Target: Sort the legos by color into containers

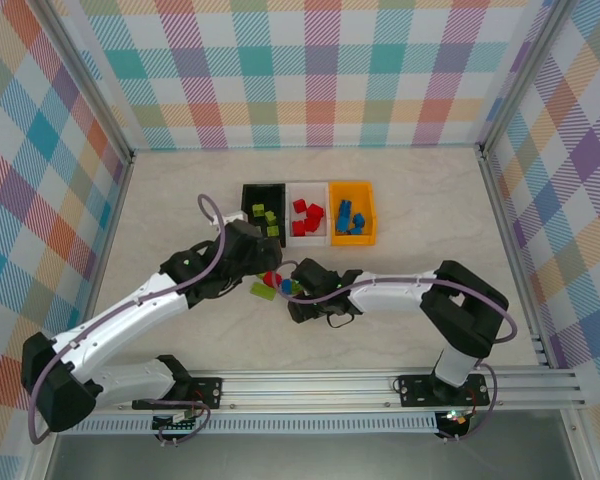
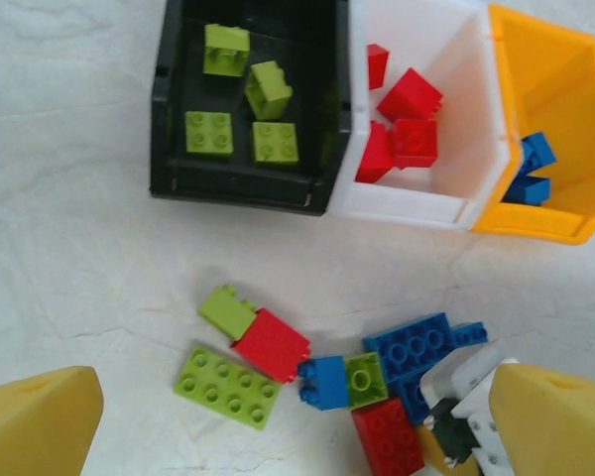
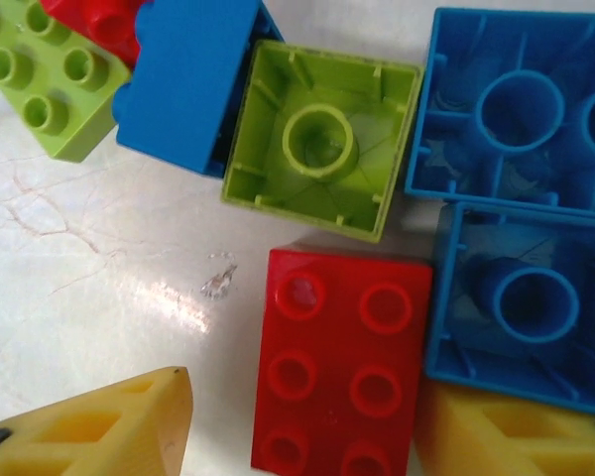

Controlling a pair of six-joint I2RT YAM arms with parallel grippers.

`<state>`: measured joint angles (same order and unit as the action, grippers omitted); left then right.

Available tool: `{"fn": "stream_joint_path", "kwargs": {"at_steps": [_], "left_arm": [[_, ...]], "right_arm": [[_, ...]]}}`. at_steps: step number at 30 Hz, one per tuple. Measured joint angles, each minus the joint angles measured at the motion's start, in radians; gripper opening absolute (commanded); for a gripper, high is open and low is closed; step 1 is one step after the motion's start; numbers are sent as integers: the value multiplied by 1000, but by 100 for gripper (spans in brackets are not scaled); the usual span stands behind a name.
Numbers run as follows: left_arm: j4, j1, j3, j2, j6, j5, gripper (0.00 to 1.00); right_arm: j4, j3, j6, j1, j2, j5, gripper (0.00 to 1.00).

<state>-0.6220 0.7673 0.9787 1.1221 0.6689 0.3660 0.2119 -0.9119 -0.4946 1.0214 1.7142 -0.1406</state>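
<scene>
Both arms stretch forward and inward, wrists nearly meeting. The left pincer [image 2: 293, 397] gapes wide. The right pincer [image 3: 307, 397] points down, fingers parted.

We see a pale cream tabletop [image 1: 180, 190] with faint marble-like veining, closed in on three sides by walls [image 1: 310, 70] of pastel plaid cloth set in a slim aluminium frame [image 1: 510, 250], with a ribbed metal rail [image 1: 320, 385] along the near edge, all under soft, even light.
</scene>
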Motion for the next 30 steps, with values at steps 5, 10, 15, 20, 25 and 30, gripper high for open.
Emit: {"fn": "stream_joint_path", "kwargs": {"at_steps": [5,10,15,20,25,30], "left_arm": [[-34,0,-56,-71,24,38,100],[-63,0,-120,-142,49,65,100],[-87,0,-178,-203,66,81,100],[-88,0,-228,-265,72,80,100],[-79,-4,-266,-285,72,53,100],[-33,-7,-284,-230,71,3,100]], "right_arm": [[13,-6,2,6,5,-46,36],[10,18,24,6,-61,-37,29],[32,17,55,-25,-241,1,28],[44,-105,90,-213,-259,58,28],[44,-357,111,-377,-37,121,29],[99,-591,120,-435,213,144,39]]}}
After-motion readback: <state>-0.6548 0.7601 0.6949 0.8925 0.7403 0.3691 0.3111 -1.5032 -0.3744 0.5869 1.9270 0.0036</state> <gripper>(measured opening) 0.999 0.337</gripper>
